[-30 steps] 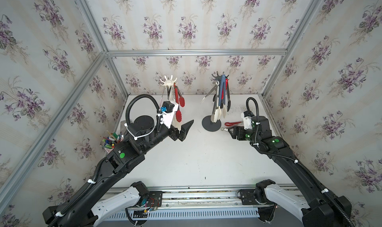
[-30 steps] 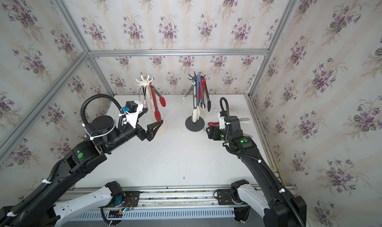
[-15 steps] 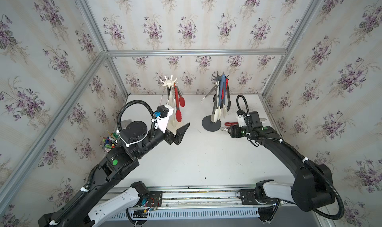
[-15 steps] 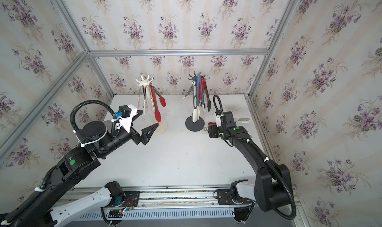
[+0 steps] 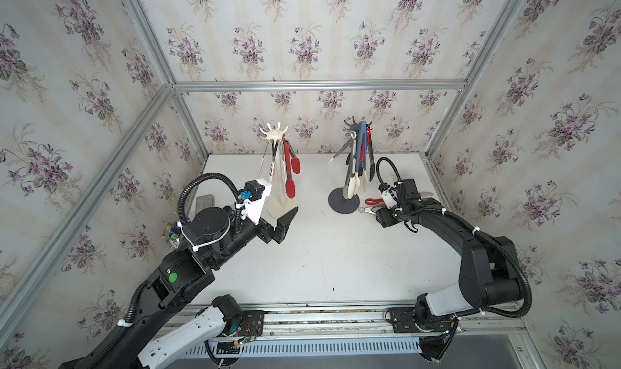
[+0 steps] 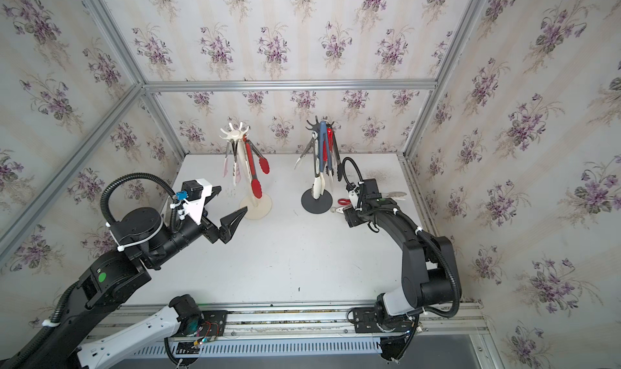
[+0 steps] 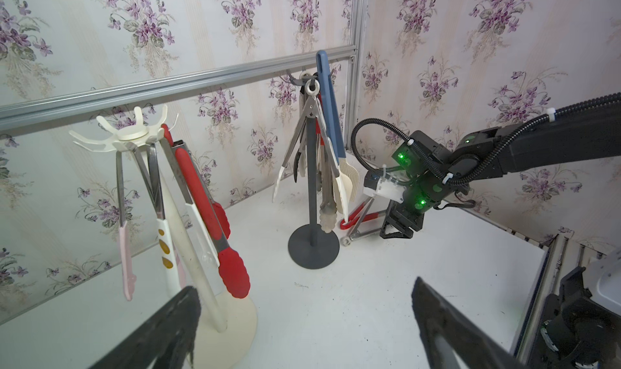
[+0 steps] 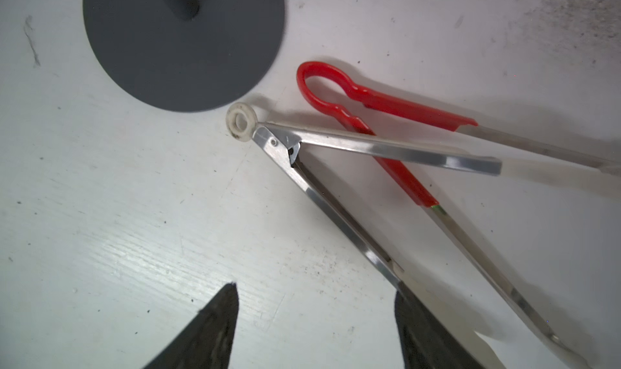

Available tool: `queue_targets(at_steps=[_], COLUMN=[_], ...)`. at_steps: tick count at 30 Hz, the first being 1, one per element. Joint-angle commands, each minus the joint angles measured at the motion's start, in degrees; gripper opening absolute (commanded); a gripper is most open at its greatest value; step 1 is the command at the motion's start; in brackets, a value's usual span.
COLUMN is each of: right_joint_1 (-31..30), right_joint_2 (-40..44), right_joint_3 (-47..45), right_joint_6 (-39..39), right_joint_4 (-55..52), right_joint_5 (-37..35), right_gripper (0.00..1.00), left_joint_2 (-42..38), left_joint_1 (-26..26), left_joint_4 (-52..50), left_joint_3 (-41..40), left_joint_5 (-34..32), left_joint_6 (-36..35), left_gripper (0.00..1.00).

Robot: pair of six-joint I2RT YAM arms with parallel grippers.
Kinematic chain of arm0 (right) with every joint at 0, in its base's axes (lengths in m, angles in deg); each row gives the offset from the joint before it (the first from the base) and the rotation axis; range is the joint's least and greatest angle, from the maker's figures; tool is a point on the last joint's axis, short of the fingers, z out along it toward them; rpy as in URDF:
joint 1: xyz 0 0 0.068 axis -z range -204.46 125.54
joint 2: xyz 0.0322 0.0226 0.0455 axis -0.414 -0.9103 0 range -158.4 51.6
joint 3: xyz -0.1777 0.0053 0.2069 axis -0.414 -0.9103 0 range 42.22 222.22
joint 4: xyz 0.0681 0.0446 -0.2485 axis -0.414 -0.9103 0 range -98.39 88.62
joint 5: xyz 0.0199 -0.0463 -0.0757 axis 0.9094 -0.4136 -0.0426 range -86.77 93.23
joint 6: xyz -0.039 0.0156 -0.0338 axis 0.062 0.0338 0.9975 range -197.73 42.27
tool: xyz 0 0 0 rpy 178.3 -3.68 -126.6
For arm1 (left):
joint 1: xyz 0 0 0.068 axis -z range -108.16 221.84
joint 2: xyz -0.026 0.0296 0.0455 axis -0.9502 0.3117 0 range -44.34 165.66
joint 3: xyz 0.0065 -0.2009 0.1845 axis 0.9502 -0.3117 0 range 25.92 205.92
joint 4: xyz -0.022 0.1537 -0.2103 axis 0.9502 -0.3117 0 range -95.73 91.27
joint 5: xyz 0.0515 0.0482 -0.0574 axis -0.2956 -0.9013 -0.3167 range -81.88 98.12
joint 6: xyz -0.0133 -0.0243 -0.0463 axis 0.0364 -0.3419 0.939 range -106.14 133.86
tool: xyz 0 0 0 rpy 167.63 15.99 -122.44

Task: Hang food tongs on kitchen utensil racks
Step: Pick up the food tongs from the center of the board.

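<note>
Narrowed right pincer (image 8: pixel 315 288) partly hides steel tongs (image 8: pixel 386 146).

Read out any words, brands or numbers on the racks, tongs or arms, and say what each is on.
No readable text anywhere.
The cream-white rack, dark grey rack, steel tongs and red-handled tongs bear no lettering; the colourful clutter beside the left arm is too small to read.

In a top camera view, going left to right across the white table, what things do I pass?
A grey rectangular block, cream-white utensil rack with hooks, dark grey utensil rack, red-handled metal tongs lying flat.
</note>
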Motion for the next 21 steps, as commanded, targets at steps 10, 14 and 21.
queue_targets(at_steps=[10, 14, 21], right_joint_1=[0.6, 0.6, 0.6], right_joint_2=[-8.2, -10.1, -12.9], right_joint_3=[3.6, 4.4, 5.3], right_joint_6=[11.3, 11.4, 10.9], right_joint_4=[-2.1, -2.1, -0.9], right_joint_5=[-4.7, -4.1, -6.8], right_gripper=[0.67, 0.66, 0.57], left_joint_2=[-1.7, -2.3, -3.3], left_joint_1=[-0.1, -0.1, -0.1], left_joint_4=[-1.8, -2.3, -2.8], left_joint_3=[-1.3, -1.7, -2.1], left_joint_5=[-2.1, -2.5, -3.6], left_joint_6=[1.1, 1.3, 1.7], left_gripper=[0.99, 0.99, 0.99])
